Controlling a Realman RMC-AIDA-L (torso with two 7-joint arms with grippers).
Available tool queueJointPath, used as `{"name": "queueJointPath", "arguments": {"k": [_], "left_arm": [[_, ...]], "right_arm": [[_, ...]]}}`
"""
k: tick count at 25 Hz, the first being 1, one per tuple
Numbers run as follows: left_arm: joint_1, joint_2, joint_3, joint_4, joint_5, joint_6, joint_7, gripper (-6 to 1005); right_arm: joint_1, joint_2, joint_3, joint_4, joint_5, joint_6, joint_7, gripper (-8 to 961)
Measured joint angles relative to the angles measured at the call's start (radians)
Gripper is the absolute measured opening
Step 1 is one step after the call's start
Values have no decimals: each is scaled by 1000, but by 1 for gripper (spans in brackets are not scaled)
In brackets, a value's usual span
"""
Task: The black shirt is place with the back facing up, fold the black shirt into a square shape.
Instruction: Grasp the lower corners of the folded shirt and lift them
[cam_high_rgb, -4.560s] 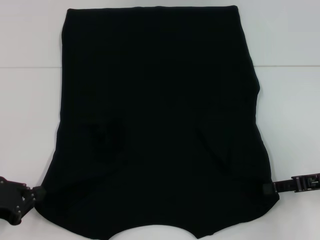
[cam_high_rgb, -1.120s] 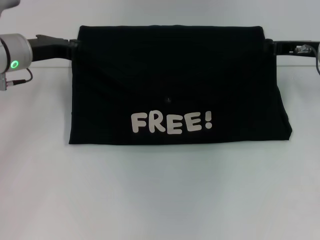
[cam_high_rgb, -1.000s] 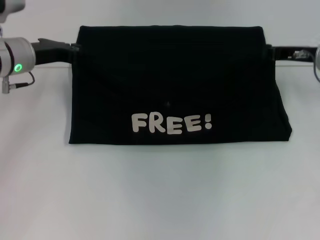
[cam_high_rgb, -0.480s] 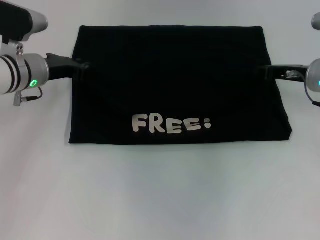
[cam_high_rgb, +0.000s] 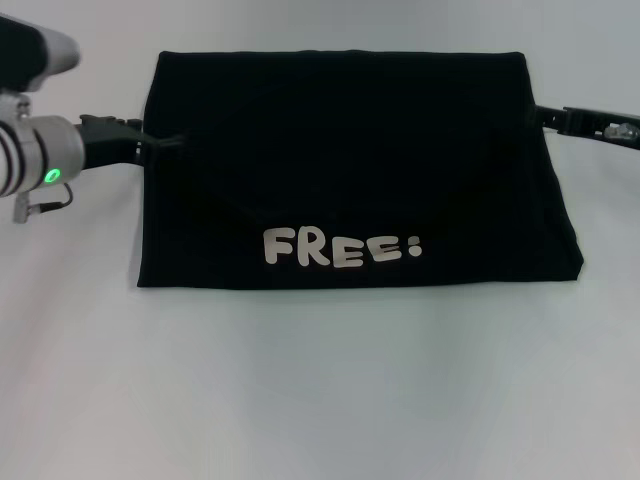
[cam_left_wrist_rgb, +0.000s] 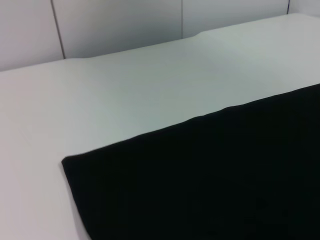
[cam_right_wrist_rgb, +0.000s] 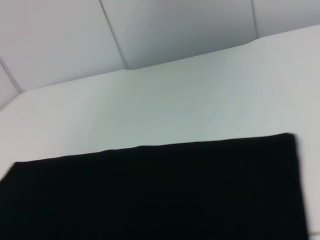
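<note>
White block lettering (cam_high_rgb: 342, 247) across the near part of the black shirt (cam_high_rgb: 350, 160), reading "FREE" followed by two small dots, the last mark partly cut off. No other writing or label legible anywhere. No containers in view.

Black shirt lying folded flat on the white bench (cam_high_rgb: 320, 390), wider than deep, straight far edge, near edge just below the lettering, right side flaring slightly outward toward the near corner. A faint diagonal crease running from the left edge down toward the lettering.

Left claw (cam_high_rgb: 160, 141) at the shirt's left edge, tip above the cloth near the far corner; partly open. Right claw (cam_high_rgb: 537, 114) at the shirt's right edge by the far corner; cannot tell whether spread or pressed together.

From both wrist cameras, only black cloth (cam_left_wrist_rgb: 210, 180) (cam_right_wrist_rgb: 160, 195) on pale bench, a far corner showing.
</note>
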Motion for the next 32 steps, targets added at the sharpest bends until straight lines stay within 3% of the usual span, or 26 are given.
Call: {"name": "queueJointPath", "arguments": {"k": [1, 4, 9, 14, 21, 32], "left_arm": [[15, -6, 2, 33, 0, 29, -19, 442], [76, -20, 20, 143, 1, 154, -92, 563], [185, -25, 44, 269, 2, 346, -169, 755], [264, -44, 44, 296, 2, 388, -167, 921], [259, -54, 50, 212, 4, 342, -220, 921], [229, -43, 54, 145, 12, 328, -433, 922]], "right_arm": [[-8, -3, 0, -2, 4, -26, 0, 654], [-34, -17, 2, -5, 5, -140, 6, 692], [-100, -26, 11, -47, 16, -332, 10, 731], [-141, -28, 12, -64, 48, -409, 9, 730], [-146, -27, 13, -64, 50, -410, 10, 730], [-138, -29, 9, -66, 48, -397, 15, 731]]}}
